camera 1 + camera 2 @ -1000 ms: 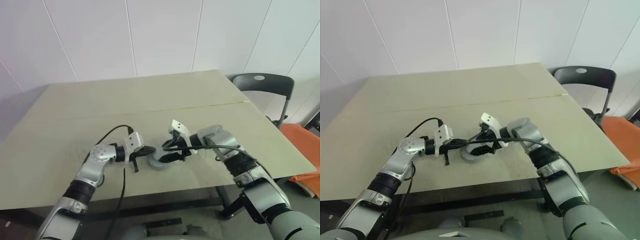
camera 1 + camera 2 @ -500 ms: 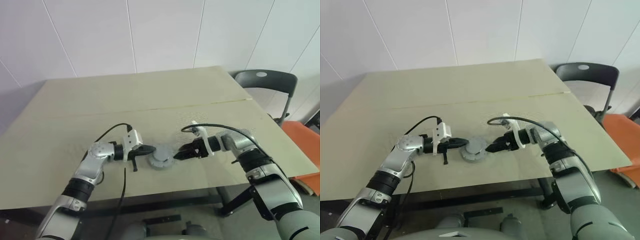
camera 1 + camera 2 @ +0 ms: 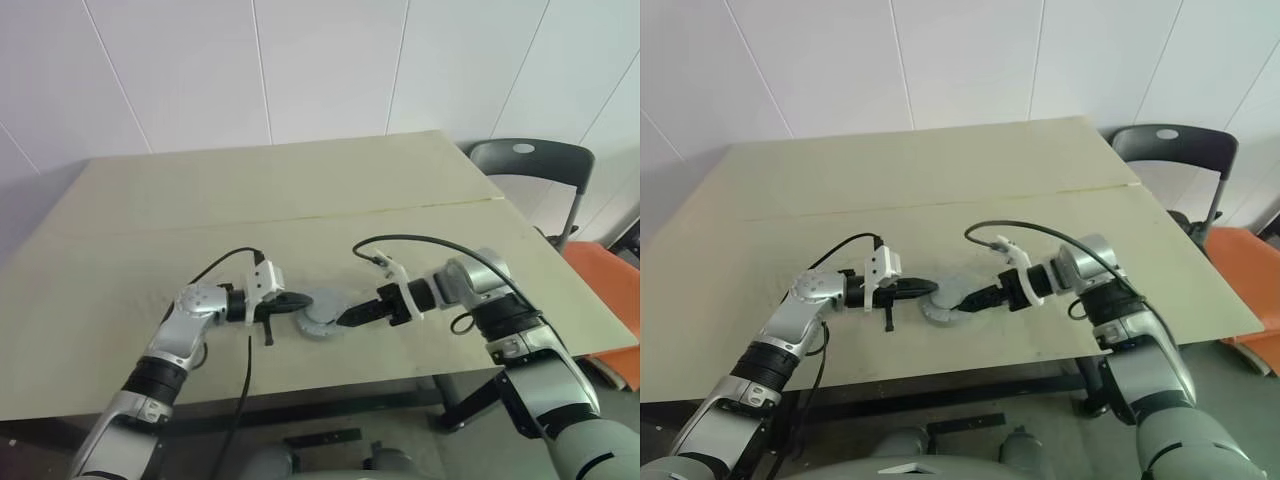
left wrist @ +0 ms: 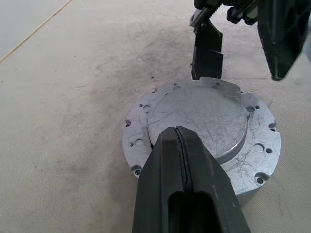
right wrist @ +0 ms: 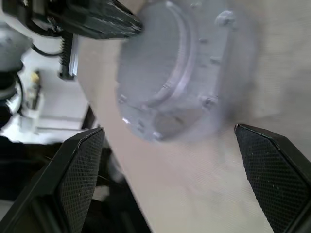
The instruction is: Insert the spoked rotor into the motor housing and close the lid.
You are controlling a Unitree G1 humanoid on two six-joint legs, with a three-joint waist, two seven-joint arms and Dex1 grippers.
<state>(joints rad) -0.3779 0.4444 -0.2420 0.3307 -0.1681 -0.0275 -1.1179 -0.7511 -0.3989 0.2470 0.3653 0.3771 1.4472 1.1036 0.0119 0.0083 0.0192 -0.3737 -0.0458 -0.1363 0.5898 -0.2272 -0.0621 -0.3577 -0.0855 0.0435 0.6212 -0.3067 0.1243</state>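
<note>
A silver round lid (image 4: 204,124) with small holes around its flange lies flat on the motor housing (image 5: 180,111), whose grey side wall faces the right wrist view. The housing's inside and the spoked rotor are hidden. My left gripper (image 3: 298,300) is shut, its tips over the lid's raised centre at the left side. My right gripper (image 3: 347,318) is open, reaching in level from the right, its fingers (image 5: 80,170) spread wide with the housing ahead between them. One right finger (image 4: 207,48) stands at the lid's far rim.
The assembly sits near the front edge of a pale table (image 3: 300,200) with a seam across its middle. A black chair (image 3: 530,165) and something orange (image 3: 605,285) stand beyond the right edge. Black cables loop above both wrists.
The right gripper left its place over the lid, swung out to the right while its wrist rolled, then came back level to the lid's right edge. The left gripper stayed put.
</note>
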